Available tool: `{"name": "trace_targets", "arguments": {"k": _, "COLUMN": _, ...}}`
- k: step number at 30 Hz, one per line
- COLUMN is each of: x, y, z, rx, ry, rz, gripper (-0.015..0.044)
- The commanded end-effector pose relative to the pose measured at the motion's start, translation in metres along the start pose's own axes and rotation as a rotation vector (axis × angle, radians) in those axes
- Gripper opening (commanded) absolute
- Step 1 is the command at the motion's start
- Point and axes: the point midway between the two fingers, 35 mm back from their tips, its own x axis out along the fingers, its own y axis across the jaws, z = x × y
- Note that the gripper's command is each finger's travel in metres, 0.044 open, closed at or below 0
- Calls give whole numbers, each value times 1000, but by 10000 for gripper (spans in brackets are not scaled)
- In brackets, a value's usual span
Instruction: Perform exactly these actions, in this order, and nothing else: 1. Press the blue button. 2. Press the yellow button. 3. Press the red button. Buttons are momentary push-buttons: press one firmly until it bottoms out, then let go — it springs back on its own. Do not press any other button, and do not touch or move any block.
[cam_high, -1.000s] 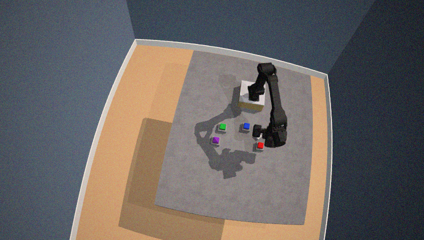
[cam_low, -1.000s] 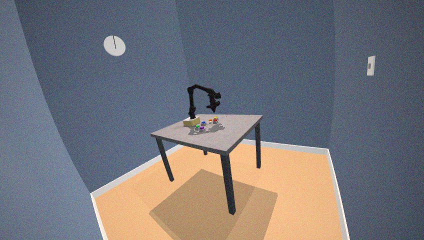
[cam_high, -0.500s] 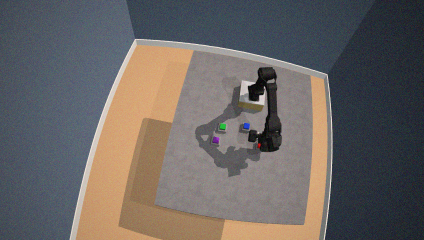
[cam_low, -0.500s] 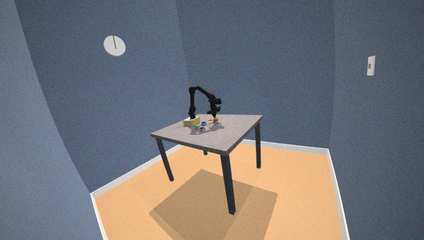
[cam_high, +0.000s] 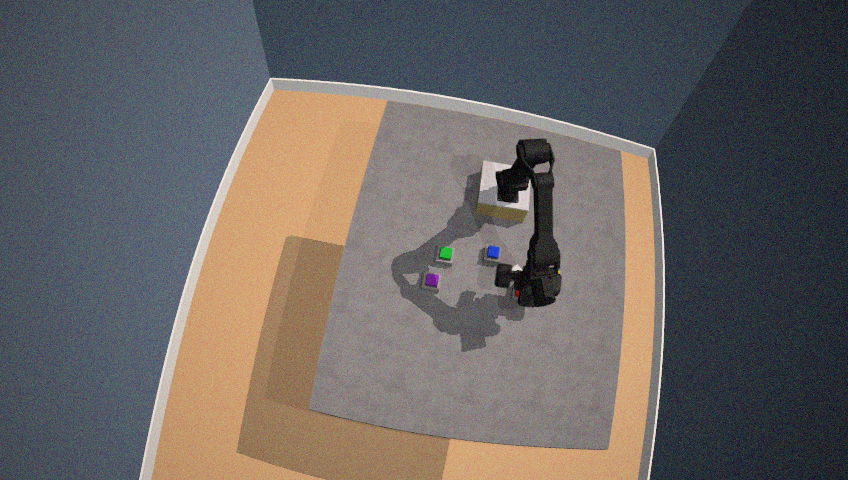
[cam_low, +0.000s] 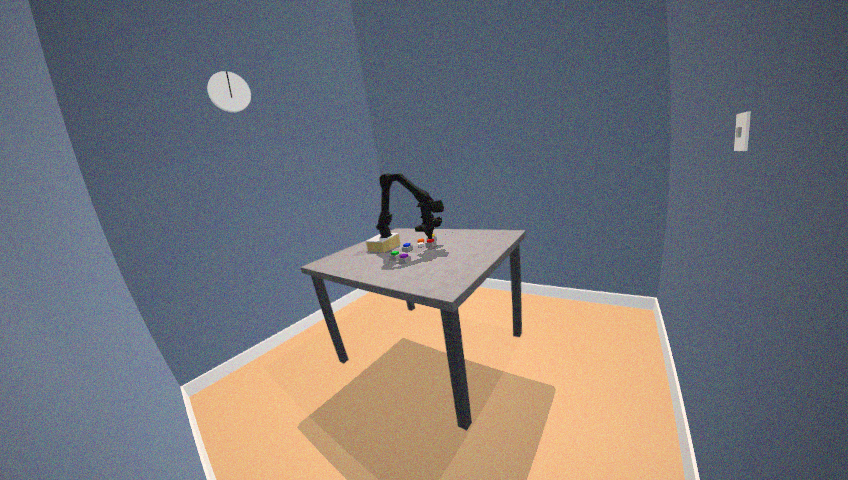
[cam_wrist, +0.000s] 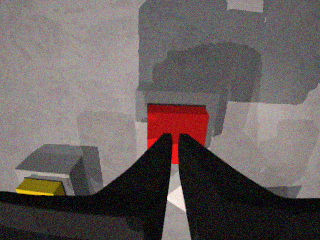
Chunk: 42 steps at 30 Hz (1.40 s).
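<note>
The claw, pinched narrow and holding nothing, sits over the red button; press straight down until it bottoms, then release.

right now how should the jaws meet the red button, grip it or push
Push, not grip. The red button shows a flat square top seated in a grey housing. Come straight down on its centre with the gripper shut, as it is now, holding nothing.
</note>
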Motion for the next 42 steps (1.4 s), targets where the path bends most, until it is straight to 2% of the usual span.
{"name": "trace_targets", "arguments": {"k": 1, "x": 8, "y": -1, "z": -1, "rx": -3, "ry": 5, "rz": -4, "gripper": 20}}
{"name": "trace_targets", "arguments": {"k": 24, "x": 10, "y": -1, "z": -2, "rx": -3, "ry": 5, "rz": -4, "gripper": 20}}
{"name": "trace_targets", "arguments": {"k": 27, "x": -18, "y": -1, "z": -1, "rx": -2, "ry": 4, "rz": -4, "gripper": 20}}
{"name": "trace_targets", "arguments": {"k": 31, "x": -22, "y": -1, "z": -1, "rx": -3, "ry": 4, "rz": -4, "gripper": 20}}
{"name": "trace_targets", "arguments": {"k": 33, "x": -27, "y": 8, "z": -2, "rx": -3, "ry": 4, "rz": -3, "gripper": 72}}
{"name": "trace_targets", "arguments": {"k": 42, "x": -84, "y": 119, "z": -48, "rx": -3, "ry": 8, "rz": 6, "gripper": 309}}
